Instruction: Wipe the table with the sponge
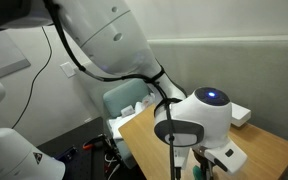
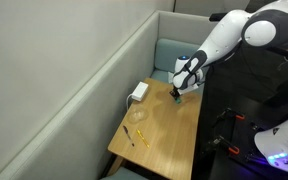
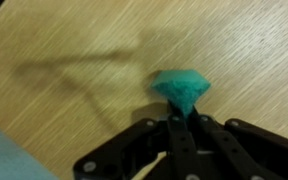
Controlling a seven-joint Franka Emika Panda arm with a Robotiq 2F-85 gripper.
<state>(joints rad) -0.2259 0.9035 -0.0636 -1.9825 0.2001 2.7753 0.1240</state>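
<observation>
The teal-green sponge (image 3: 181, 90) is pinched between my gripper's (image 3: 181, 118) fingers and pressed against the light brown wooden table (image 3: 74, 60). In an exterior view the gripper (image 2: 178, 93) holds the sponge (image 2: 177, 98) at the table's (image 2: 164, 135) far end near the chair. In an exterior view the arm partly hides the gripper and sponge, and only part of the table (image 1: 264, 150) shows.
A white box (image 2: 138, 92) lies at the table's left edge by the wall, also seen in an exterior view (image 1: 240, 115). A clear glass bowl (image 2: 142, 113) and a small yellow item (image 2: 139, 134) sit mid-table. A pale blue-grey chair (image 2: 169, 55) stands beyond the table's far end.
</observation>
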